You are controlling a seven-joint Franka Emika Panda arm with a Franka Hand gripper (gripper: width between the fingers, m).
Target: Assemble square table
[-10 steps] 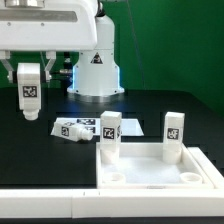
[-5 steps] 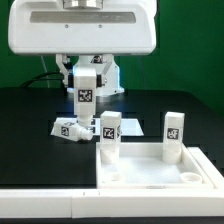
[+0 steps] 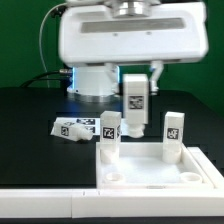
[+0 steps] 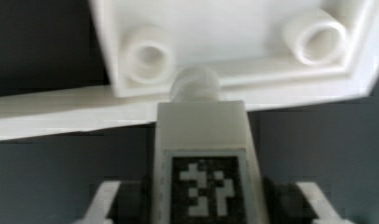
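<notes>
Leg held in the air over the near side of the square tabletop.

End effector (image 3: 135,86) is clamped on the held leg (image 3: 134,102), a white block with a black-and-white tag, upright and clear of the black counter (image 3: 30,115). In the wrist view the fingers (image 4: 111,200) press the held leg (image 4: 204,135) from both sides, and its rounded tip points toward the tabletop rim below two round sockets (image 4: 147,55). The square tabletop (image 3: 150,178) lies at the near right of the counter. The left upright leg (image 3: 110,135) and the right upright leg (image 3: 173,136) stand at its far corners. The held leg hangs in front of them, nearer the left one. The lying leg (image 3: 72,128) rests on its side on the counter, left of the tabletop.
</notes>
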